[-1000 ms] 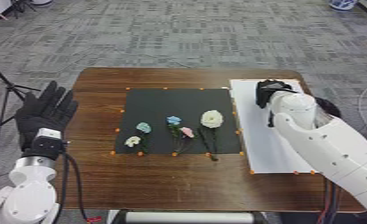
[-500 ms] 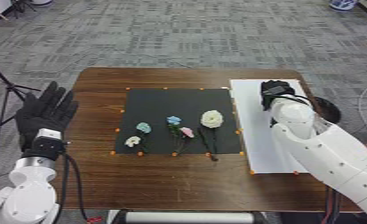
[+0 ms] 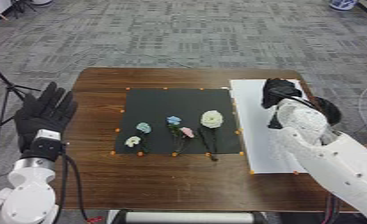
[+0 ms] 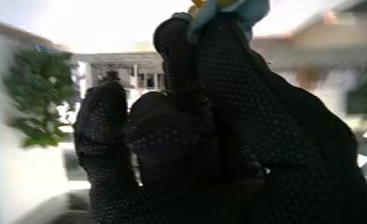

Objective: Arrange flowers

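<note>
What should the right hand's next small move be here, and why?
Probably carry the pale blue and yellow piece, likely a flower, left toward the black sheet: the black-gloved right hand pinches it over the white rectangular sheet's far end, while blue, pink and white flowers lie on the black sheet.

in the right wrist view, seen close up: pinching a light blue petal-like thing (image 4: 250, 11), a bit of yellow right beside the blue, between the tips of the black, dotted right hand (image 3: 280, 94) — bending other fingers (image 4: 102, 120) lower than those tips, apart from the petal-like thing. behind, badly blurred: leafy green plants (image 4: 35, 90) off to both sides of the hand, and strong white glare (image 4: 99, 22) — too hazy for more.
</note>
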